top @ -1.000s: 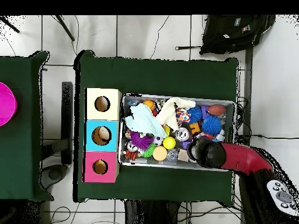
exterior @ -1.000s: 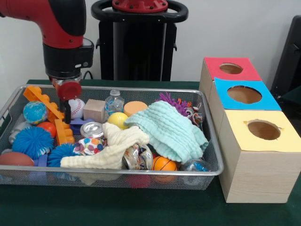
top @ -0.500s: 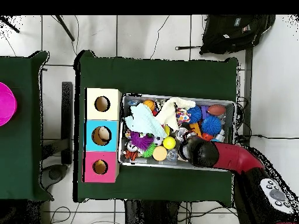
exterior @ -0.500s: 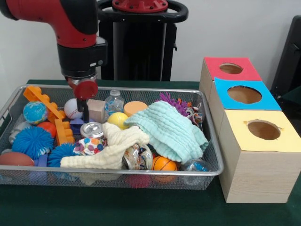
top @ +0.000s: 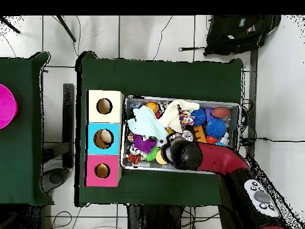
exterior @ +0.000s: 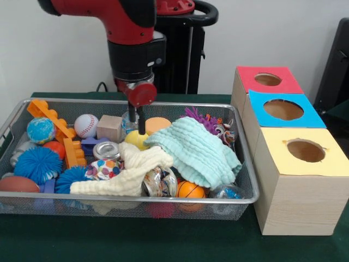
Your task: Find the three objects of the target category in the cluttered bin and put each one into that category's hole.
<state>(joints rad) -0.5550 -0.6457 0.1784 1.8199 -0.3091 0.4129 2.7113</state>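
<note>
arm (exterior: 131,33) shifted over yellow ball (exterior: 135,138), no legible writing

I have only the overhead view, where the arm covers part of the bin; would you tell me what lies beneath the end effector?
Observer: In the front view, the end effector is down at the top of a yellow ball; I cannot tell whether they touch.
Operator: Thank you. What sits right behind that ball?
Observer: A small clear bottle stands just behind it, toward the bin's far rim.
Operator: And beside it?
Observer: A tan round disc lies to the ball's right in the front view, next to the mint cloth.
</note>
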